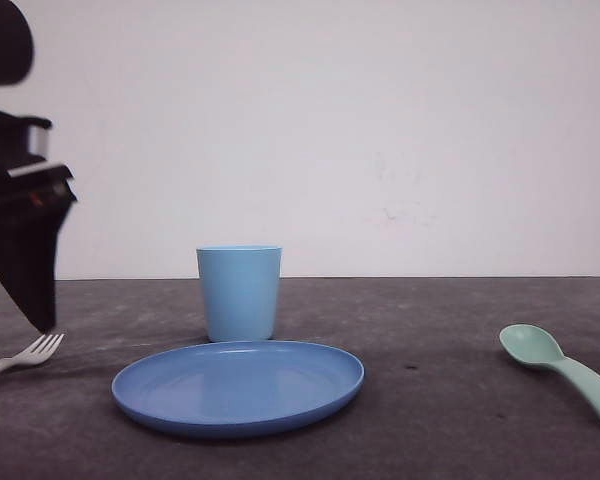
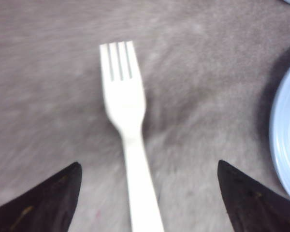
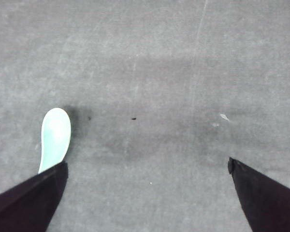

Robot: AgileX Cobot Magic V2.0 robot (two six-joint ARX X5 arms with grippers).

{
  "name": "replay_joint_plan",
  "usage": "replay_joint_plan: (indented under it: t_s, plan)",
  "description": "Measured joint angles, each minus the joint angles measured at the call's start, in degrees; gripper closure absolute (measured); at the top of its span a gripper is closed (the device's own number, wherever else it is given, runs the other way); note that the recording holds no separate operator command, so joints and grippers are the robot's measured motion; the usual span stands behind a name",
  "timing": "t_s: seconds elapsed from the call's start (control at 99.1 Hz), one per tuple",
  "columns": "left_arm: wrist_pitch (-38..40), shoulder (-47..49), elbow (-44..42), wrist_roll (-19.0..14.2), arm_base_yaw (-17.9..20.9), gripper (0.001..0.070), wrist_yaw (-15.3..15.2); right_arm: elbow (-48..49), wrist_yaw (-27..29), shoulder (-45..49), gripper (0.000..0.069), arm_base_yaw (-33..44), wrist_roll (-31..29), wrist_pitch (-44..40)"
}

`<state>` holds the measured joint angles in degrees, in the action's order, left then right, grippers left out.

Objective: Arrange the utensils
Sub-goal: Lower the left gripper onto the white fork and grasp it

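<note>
A white plastic fork (image 1: 25,355) lies flat on the dark table at the far left, tines toward the plate. In the left wrist view the fork (image 2: 128,125) runs up between the fingers of my left gripper (image 2: 147,166), which is open and wide apart around the handle without touching it. From the front, one black finger (image 1: 25,255) of that gripper hangs just above the fork. A mint-green spoon (image 1: 565,368) lies at the far right. My right gripper (image 3: 147,166) is open above bare table, with the spoon's bowl (image 3: 54,137) beside one finger.
A round blue plate (image 1: 238,385) sits at the middle front, its rim (image 2: 282,130) close to the fork's right side. A light blue cup (image 1: 239,292) stands upright just behind the plate. A white wall closes the back of the table.
</note>
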<state>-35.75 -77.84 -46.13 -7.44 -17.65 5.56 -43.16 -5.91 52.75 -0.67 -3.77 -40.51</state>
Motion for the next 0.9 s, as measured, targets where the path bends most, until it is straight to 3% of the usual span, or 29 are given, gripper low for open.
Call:
replay_joint_plan:
  t_s: [0.111, 0.313, 0.757, 0.807, 0.898]
  plan:
    - [1.8, -2.3, 0.0, -0.5, -0.4, 0.0171, -1.8, 0.0, 0.0, 0.0, 0.0011, 0.0, 0.0, 0.0]
    - [2.5, -4.5, 0.0, -1.0, -0.5, 0.0265, -3.0, 0.0, 0.0, 0.0, 0.0011, 0.0, 0.0, 0.0]
    - [3.8, -6.6, -0.4, -1.8, -0.5, 0.0282, -4.8, 0.0, 0.0, 0.0, 0.0011, 0.0, 0.0, 0.0]
    - [3.8, -6.7, -0.4, -1.8, -0.5, 0.0316, -5.0, 0.0, 0.0, 0.0, 0.0011, 0.0, 0.0, 0.0]
    - [4.0, -6.9, -0.4, -1.8, -0.4, 0.0462, -5.7, 0.0, 0.0, 0.0, 0.0011, 0.0, 0.0, 0.0]
